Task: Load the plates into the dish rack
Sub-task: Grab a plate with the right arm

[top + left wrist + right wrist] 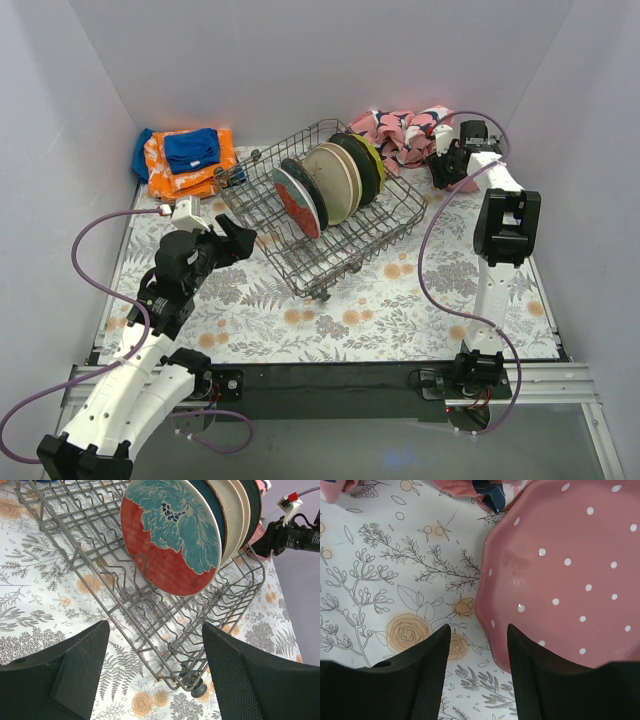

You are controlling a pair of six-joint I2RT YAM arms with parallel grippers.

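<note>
Right wrist view: right gripper (477, 645) unclenched, straddling the dotted pink plate (560, 570) rim on the counter (380, 580) beyond the dish rack (350, 255). Left gripper (155, 630) released, empty, before the rack holding upright plates (170, 535).

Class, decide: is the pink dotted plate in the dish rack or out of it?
Out. The pink dotted plate lies flat on the floral table cover, apart from the dish rack.

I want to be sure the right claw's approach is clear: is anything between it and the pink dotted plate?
Nothing visible does. The right claw hovers open over the near rim of the pink dotted plate, one finger on each side of the edge. The patterned cloth lies only at the plate's far edge.
</note>
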